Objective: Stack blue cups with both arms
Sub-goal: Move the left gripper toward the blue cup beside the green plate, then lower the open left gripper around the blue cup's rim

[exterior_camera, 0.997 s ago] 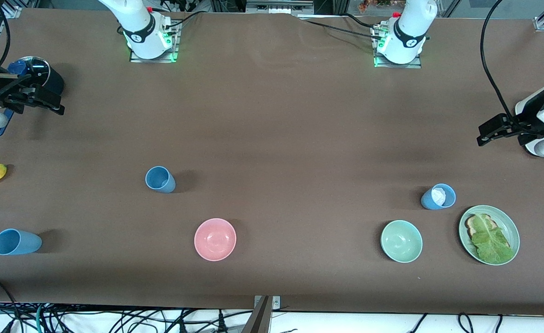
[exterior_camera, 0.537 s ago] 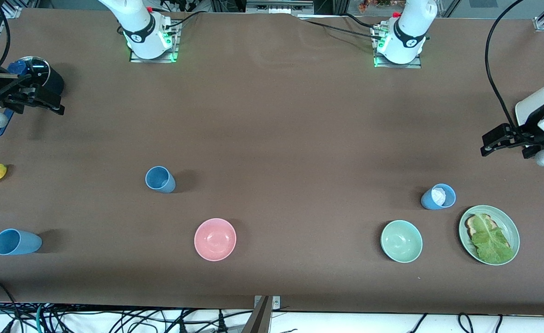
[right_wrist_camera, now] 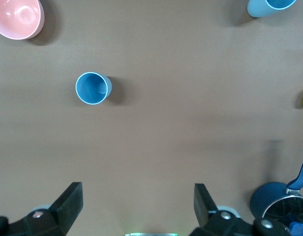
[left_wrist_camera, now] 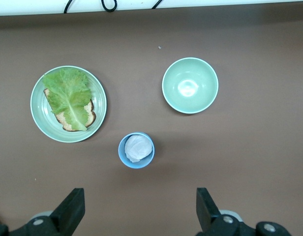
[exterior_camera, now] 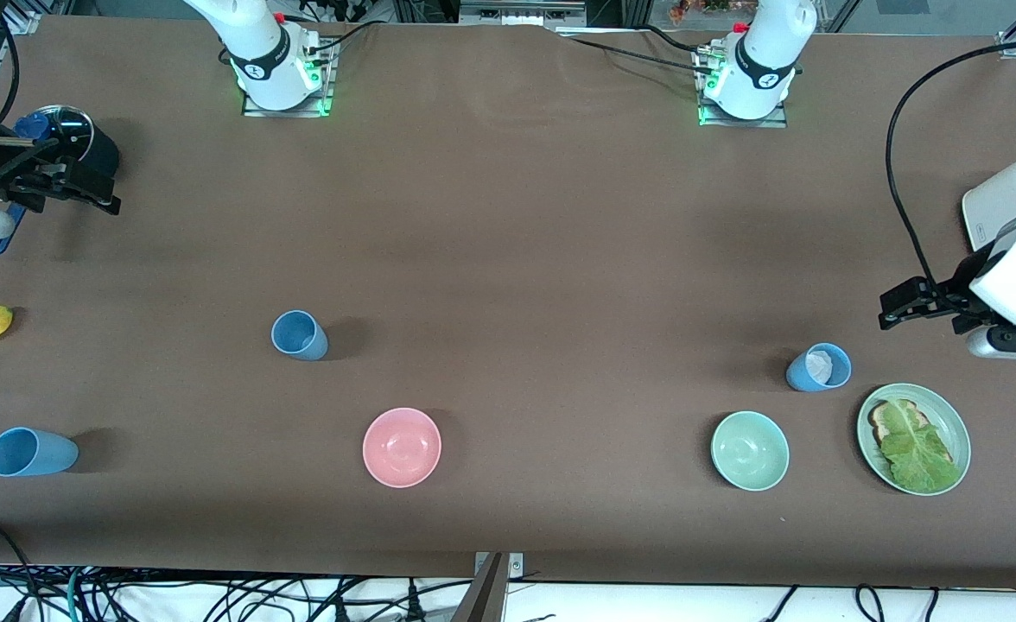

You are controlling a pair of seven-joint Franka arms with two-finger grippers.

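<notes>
Three blue cups stand apart on the table, unstacked. Right gripper [exterior_camera: 85, 186] hangs over the dark-blue saucepan [exterior_camera: 85, 142], jaws spread wide, holding nothing; the pan is largely hidden beneath it. One cup [exterior_camera: 31, 452] sits near the front edge at the right arm's end and is cut off in the right wrist view; another [exterior_camera: 299, 335] is upright farther back. The third cup [exterior_camera: 819, 367], beside the lettuce plate [exterior_camera: 957, 432], holds something white, possibly crumpled paper. Left gripper [exterior_camera: 905, 307] hovers above bare table, wide open, empty.
</notes>
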